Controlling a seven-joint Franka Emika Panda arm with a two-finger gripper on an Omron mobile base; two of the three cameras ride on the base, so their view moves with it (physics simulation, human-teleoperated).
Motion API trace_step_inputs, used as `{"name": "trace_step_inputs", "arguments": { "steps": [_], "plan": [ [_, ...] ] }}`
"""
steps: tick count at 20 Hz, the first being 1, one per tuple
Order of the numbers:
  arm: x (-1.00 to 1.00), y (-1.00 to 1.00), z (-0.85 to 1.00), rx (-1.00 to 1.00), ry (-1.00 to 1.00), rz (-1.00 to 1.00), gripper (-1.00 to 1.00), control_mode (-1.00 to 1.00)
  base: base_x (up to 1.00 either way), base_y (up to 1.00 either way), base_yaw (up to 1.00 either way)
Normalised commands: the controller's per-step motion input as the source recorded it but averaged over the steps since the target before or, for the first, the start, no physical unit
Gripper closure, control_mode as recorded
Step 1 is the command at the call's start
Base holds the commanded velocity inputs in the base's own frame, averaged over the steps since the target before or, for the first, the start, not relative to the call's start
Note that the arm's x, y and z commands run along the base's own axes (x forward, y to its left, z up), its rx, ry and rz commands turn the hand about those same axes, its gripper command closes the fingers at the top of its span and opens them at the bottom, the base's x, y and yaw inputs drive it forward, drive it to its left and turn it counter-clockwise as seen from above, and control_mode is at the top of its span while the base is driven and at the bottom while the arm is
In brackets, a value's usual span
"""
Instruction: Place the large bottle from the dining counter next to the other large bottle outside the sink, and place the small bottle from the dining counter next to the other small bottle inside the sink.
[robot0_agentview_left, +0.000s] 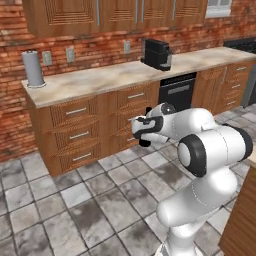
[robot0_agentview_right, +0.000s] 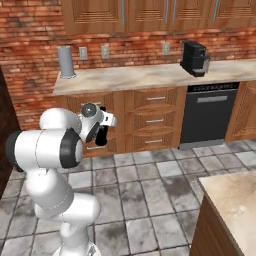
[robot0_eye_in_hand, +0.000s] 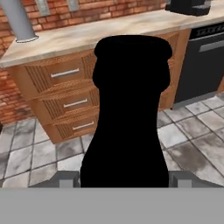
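Large bottle (robot0_eye_in_hand: 127, 118) clamped upright between claw (robot0_eye_in_hand: 124, 177) fingers

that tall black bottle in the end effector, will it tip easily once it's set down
Probably: the large bottle looks tall and slim with a narrow neck, though likely bottom-heavy. Its smooth dark surface may be slippery. It holds its shape between the fingers, so it seems stiff.

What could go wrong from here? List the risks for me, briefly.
1. The large bottle is held in the jaws above the tiled floor; if the grip slips, it would probably fall and roll away.
2. The bottle covers the middle of the hand view, so judging where to set it down may be hard.
3. A corner of the dining counter lies close to the base; a wide swing or turn could knock the bottle against it.
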Motion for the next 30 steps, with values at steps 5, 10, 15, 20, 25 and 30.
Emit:
{"name": "trace_step_inputs", "arguments": {
  "steps": [5,10,15,20,25,30],
  "plan": [
    [0.0,0.0,0.0,0.0,0.0,0.0,1.0,1.0,0.14,0.5,-0.39],
    [0.0,0.0,0.0,0.0,0.0,0.0,1.0,1.0,0.35,0.45,-0.35],
    [0.0,0.0,0.0,0.0,0.0,0.0,1.0,1.0,0.54,0.44,-0.33],
    [0.0,0.0,0.0,0.0,0.0,0.0,1.0,1.0,0.56,0.45,-0.32],
    [0.0,0.0,0.0,0.0,0.0,0.0,1.0,1.0,0.53,0.43,-0.34],
    [0.0,0.0,0.0,0.0,0.0,0.0,1.0,1.0,0.67,0.34,-0.29]
  ]
}}
